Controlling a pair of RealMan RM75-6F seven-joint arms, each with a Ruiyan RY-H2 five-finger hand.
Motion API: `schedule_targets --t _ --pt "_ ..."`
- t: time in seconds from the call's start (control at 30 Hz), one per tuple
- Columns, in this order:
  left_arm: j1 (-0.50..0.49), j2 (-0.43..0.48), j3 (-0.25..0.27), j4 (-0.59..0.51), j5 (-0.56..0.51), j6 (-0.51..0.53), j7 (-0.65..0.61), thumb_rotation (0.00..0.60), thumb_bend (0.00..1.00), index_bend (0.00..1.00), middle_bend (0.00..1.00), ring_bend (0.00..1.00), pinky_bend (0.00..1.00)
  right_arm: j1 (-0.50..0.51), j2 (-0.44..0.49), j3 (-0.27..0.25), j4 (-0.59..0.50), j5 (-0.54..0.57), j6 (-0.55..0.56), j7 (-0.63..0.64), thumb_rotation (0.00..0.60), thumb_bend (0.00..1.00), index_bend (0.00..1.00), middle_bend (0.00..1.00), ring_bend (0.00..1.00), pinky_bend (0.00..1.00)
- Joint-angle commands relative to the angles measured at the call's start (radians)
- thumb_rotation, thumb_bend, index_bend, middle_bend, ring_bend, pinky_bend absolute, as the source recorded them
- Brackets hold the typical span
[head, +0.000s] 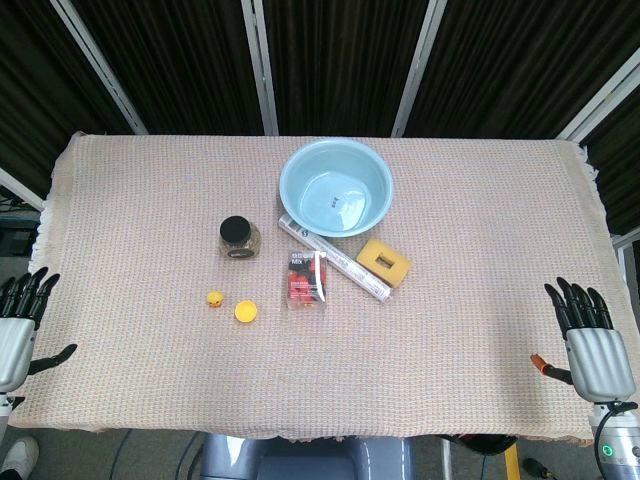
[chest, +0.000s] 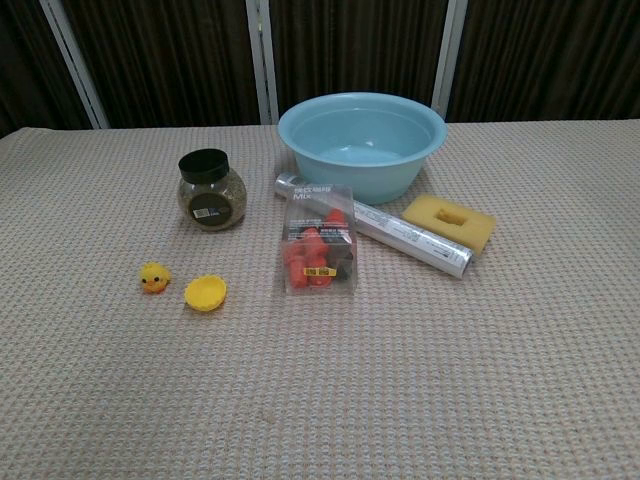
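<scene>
head view: the left hand (head: 18, 325) rests at the table's left edge, fingers straight and spread, thumb out to the side, holding nothing. the right hand (head: 590, 340) sits at the right edge in the same pose, fingers fanned toward the far side, palm empty. both hands lie well apart from the things gathered at mid-table on the woven beige cloth (head: 480, 260). there, a light blue basin (head: 336, 187) stands toward the far side; a silver foil roll (head: 335, 259) lies diagonally just in front of it, with a yellow sponge (head: 384, 262) beside the roll's right end. a clear packet of red pieces (head: 306, 281) stands against the roll's near side. a dark-lidded jar (head: 239, 237) stands left of the roll; a small yellow duck (head: 214, 298) and a yellow cap (head: 245, 311) lie nearer the front.

chest view: neither hand shows. the basin (chest: 362, 143) stands upright at the back, the roll (chest: 385, 225) and sponge (chest: 449, 222) before it, the packet (chest: 319, 252) upright at centre. the jar (chest: 210, 190) stands left, the duck (chest: 153, 277) and cap (chest: 205, 293) just beside each other in front.
</scene>
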Motion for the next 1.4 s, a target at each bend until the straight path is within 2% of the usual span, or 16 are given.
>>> schedule_targets --t 0.03,0.8,0.97,1.03,1.17,1.4 --pt "0.001 0.002 0.0 -0.003 -0.002 -0.001 -0.001 0.6 0.11 0.0 0.0 0.0 0.0 -0.001 0.001 0.0 -0.002 0.001 -0.001 0.0 0.6 0.05 0.03 0.0 0.0 0.05" --pt "-0.008 0.009 0.006 -0.029 -0.014 -0.032 0.009 0.6 0.11 0.0 0.0 0.0 0.0 0.003 0.01 -0.006 -0.004 0.003 -0.017 0.007 0.6 0.05 0.04 0.0 0.0 0.05" --pt "-0.028 0.01 -0.002 -0.044 -0.033 -0.068 0.036 0.6 0.12 0.01 0.0 0.0 0.0 0.004 0.011 -0.01 -0.008 -0.004 -0.019 0.01 0.6 0.05 0.04 0.0 0.0 0.05" --pt "-0.044 0.012 -0.006 -0.058 -0.043 -0.094 0.053 0.6 0.12 0.05 0.0 0.0 0.0 0.006 0.011 -0.011 -0.007 -0.007 -0.019 0.011 0.6 0.05 0.04 0.0 0.0 0.05" --pt "-0.084 0.004 -0.024 -0.091 -0.07 -0.151 0.11 0.6 0.13 0.25 0.0 0.0 0.0 0.007 0.01 -0.012 -0.006 -0.01 -0.019 0.014 0.6 0.05 0.05 0.0 0.0 0.05" --pt "-0.183 -0.056 -0.083 -0.181 -0.206 -0.281 0.235 0.6 0.15 0.36 0.0 0.0 0.0 0.009 0.01 -0.013 -0.005 -0.015 -0.021 0.023 0.6 0.05 0.05 0.0 0.0 0.05"
